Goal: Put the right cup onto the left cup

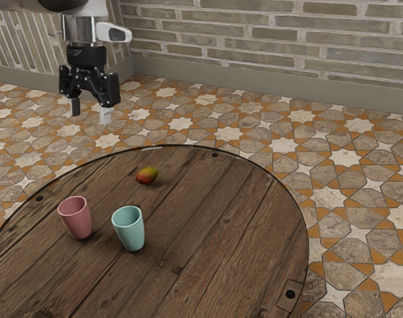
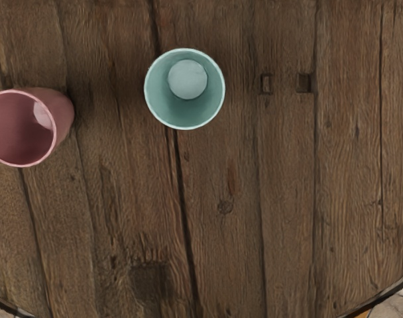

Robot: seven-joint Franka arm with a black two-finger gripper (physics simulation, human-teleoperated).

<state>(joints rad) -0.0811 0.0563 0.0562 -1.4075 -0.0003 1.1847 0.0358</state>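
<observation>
A round plank table (image 1: 208, 232) stands on a patterned tile floor (image 1: 347, 159), with a brick wall (image 1: 287, 40) behind. On the table I record two upright, open-topped cups, near each other but apart: a pink cup (image 1: 77, 220) towards the exterior view's left and a teal cup (image 1: 130, 230) towards its right. A red-and-green fruit (image 1: 148, 175) lies beyond them, clear of both. My gripper (image 1: 90, 111) is raised above the tabletop, fingers spread, nothing between them. I take the teal cup as the item to lift and the pink cup as the receiver; neither is stacked. Handling assessment: the teal cup appears thin-walled and rigid, probably light, with a smooth side that could slip under weak pressure and might chip if it is ceramic. It tapers towards the base, so a pinch too low could let it ride or tilt. I judge the best hold to be across the wall just under the rim (image 2: 185, 128), or one finger inside and one outside, which would leave the lower body free to enter the pink cup. The descent should be centred and level, since a knock on the receiver could tip it.
</observation>
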